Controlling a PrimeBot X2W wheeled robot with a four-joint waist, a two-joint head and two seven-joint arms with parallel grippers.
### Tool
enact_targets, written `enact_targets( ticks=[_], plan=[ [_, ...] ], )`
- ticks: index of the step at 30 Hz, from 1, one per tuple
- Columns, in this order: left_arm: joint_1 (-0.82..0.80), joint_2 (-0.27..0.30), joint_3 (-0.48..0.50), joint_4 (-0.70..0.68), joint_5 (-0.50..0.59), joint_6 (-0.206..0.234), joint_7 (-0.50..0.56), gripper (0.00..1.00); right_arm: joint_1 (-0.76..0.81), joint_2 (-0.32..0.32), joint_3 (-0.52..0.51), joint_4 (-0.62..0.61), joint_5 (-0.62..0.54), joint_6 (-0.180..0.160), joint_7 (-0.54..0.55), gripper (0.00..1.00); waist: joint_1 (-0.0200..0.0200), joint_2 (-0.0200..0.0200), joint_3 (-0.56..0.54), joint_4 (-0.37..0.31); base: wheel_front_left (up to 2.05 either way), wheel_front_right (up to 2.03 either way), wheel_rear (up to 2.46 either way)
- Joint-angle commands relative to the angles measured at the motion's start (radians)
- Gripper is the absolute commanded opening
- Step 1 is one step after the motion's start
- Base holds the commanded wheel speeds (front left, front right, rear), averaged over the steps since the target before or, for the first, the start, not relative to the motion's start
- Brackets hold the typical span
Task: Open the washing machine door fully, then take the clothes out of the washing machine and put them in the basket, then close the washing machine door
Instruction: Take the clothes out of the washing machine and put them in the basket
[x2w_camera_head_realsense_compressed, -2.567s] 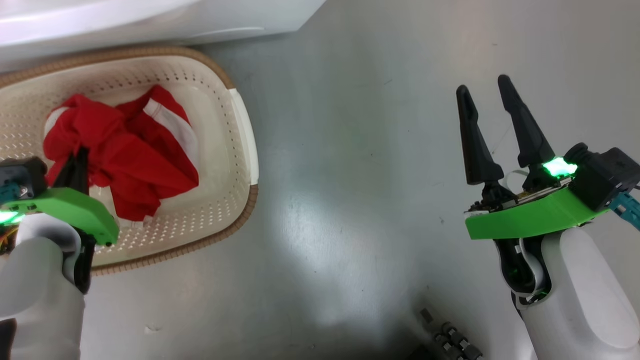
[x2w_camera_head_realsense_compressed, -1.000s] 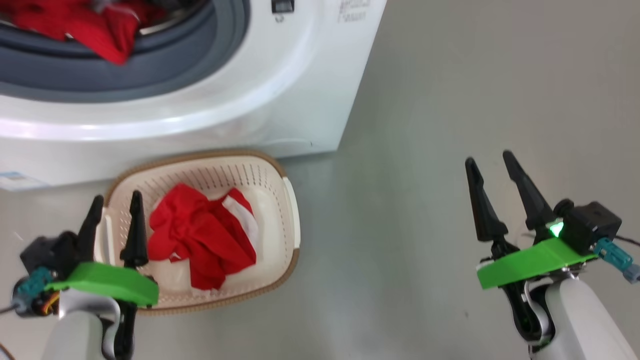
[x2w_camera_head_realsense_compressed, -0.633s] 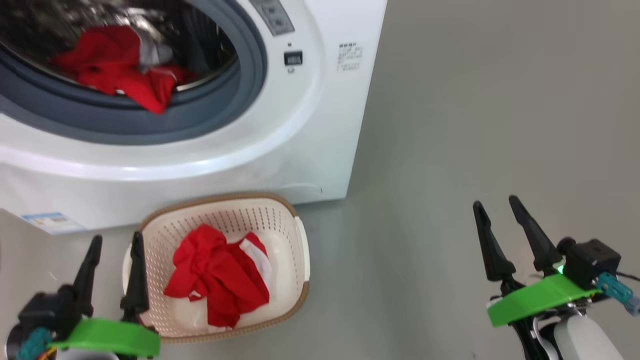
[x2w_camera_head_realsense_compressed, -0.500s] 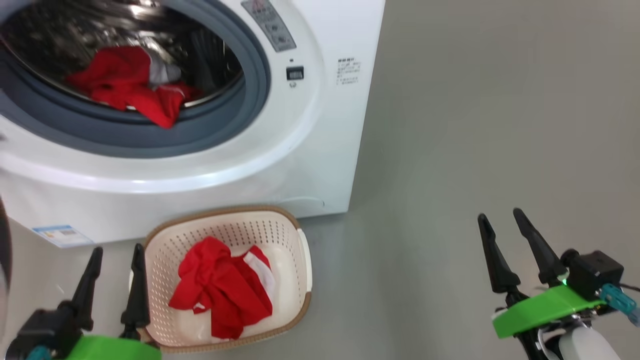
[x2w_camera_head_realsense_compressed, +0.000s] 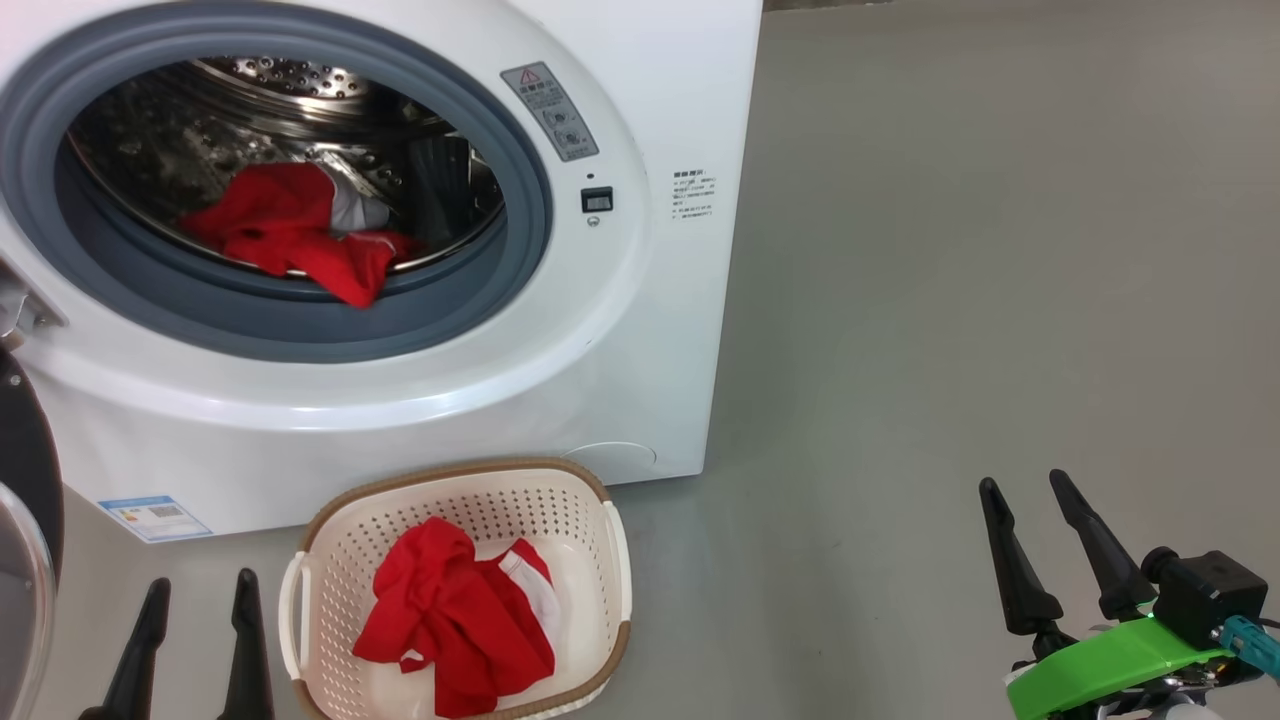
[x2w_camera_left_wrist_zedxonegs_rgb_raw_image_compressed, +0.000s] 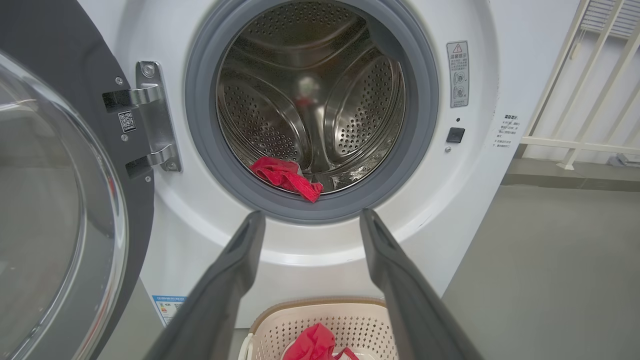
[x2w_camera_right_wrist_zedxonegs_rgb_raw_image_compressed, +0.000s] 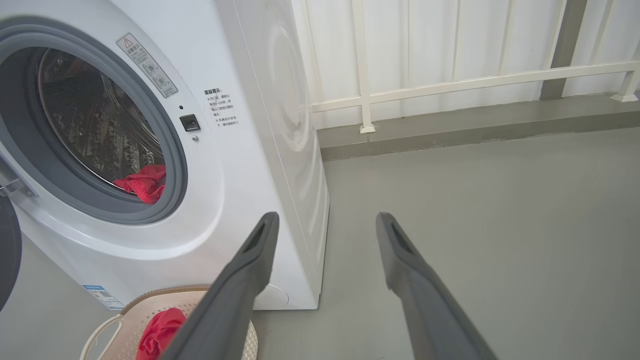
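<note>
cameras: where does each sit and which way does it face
Head: high, looking forward and down at the washer and basket; left tool and right tool tips at the bottom.
Left wrist: on that arm, facing into the drum; own fingers show.
Right wrist: facing the washer's right corner and floor; own fingers.
All three share the clothes in the drum.
</note>
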Motion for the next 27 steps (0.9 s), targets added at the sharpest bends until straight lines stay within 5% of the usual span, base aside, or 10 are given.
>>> enact_targets(
  ticks=[1,27],
  plan=[
    [-0.006,0.006,0.038,-0.036,-0.007,0.001,-0.005,1.00,-0.004,-0.013,0.011,-0.028,0.007,0.006,-0.006,1.00,0.0000,0.0000,0.002,0.001,0.00,0.00,0.00],
    [-0.092,0.005,0.010,0.053,0.012,0.001,-0.005,1.00,-0.041,0.019,0.007,-0.034,0.002,0.006,-0.006,1.00,0.0000,0.0000,0.066,0.002,0.00,0.00,0.00]
  ],
)
